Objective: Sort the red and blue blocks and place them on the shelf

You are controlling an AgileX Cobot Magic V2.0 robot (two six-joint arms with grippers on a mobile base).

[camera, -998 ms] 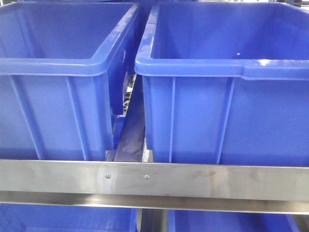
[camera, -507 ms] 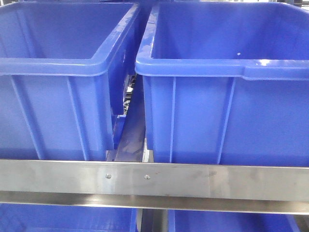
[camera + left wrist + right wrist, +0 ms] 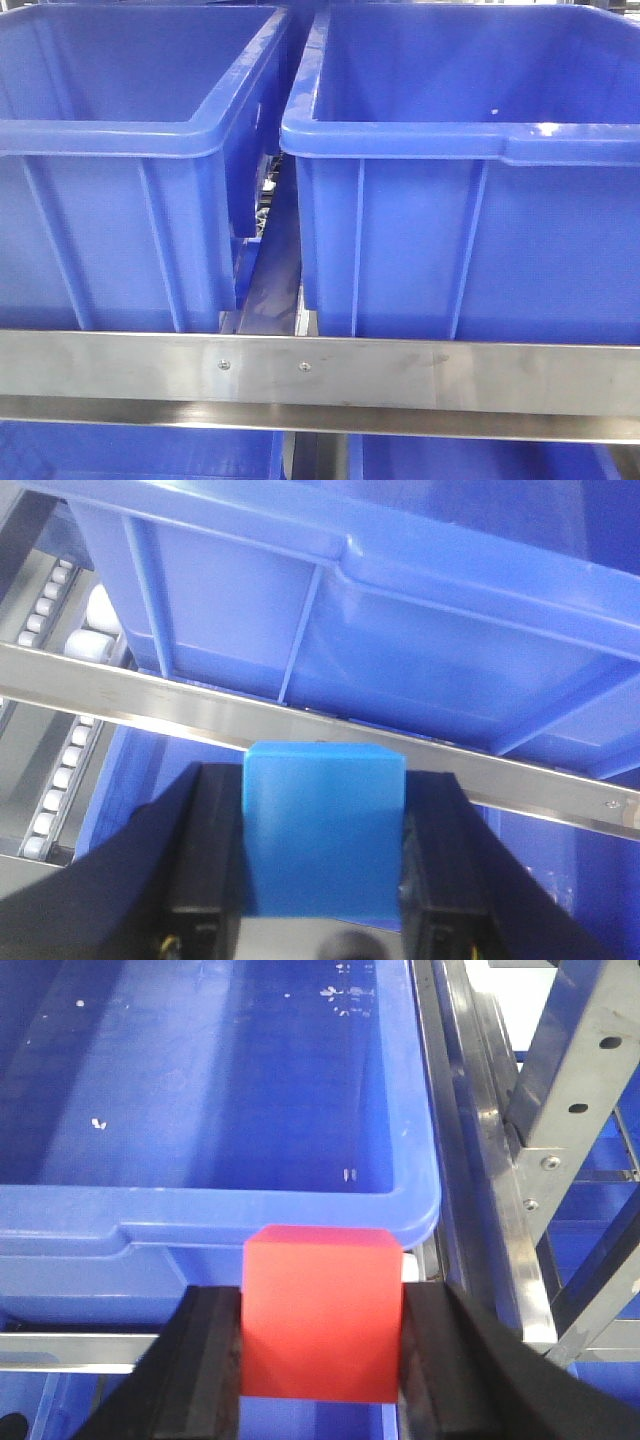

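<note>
We see the bins (image 3: 140,135) unmoved; the left gripper (image 3: 322,780) clamps the blue block (image 3: 322,835), the right gripper (image 3: 322,1300) the red block (image 3: 322,1315), fingers (image 3: 205,860) cut off below.

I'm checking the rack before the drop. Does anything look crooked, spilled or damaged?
Nothing serious. The left bin and right bin sit level behind the shelf rail. The left gripper holds the blue block squarely, and the right gripper the red block. Only small white flecks dot the floor of the bin in the right wrist view.
</note>
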